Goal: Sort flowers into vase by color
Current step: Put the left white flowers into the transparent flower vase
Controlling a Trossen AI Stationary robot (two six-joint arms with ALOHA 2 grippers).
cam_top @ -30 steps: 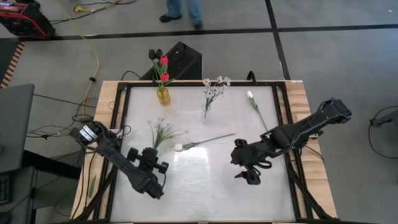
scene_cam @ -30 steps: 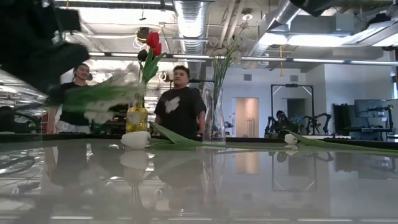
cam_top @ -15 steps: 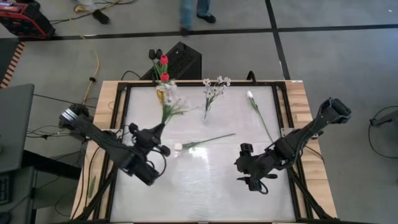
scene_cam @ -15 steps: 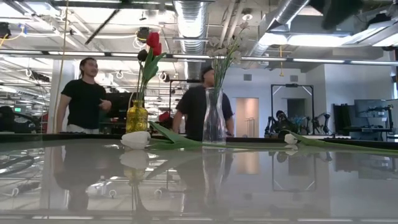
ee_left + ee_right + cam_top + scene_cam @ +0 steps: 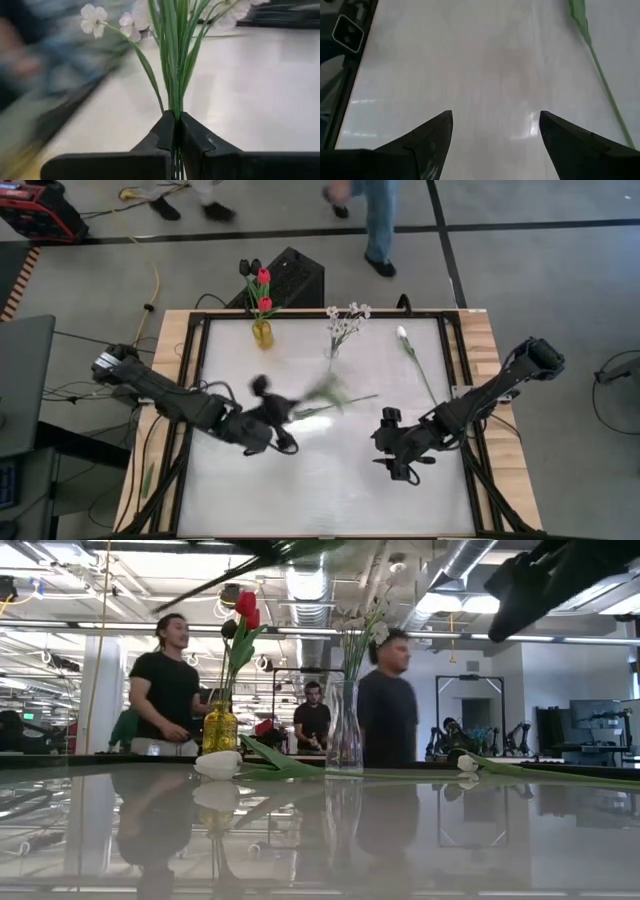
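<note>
Left gripper (image 5: 176, 131) is pinched tight on the base of a leafy sprig (image 5: 172, 60), low on the stems, so the tiny white blossoms fan out ahead of the fingers and the stalk end can drop into a neck first, I'd say. Just ahead of it, a white flower (image 5: 330, 407) lies flat on the table, waiting. Further on stand the clear vase (image 5: 331, 355), with white sprigs in it, and the yellow vase (image 5: 261, 332) of red heads. Off to its side, the right gripper (image 5: 394, 456) hovers low over the table, fingers spread wide, holding nothing, with another white flower (image 5: 412, 357) beyond it.
</note>
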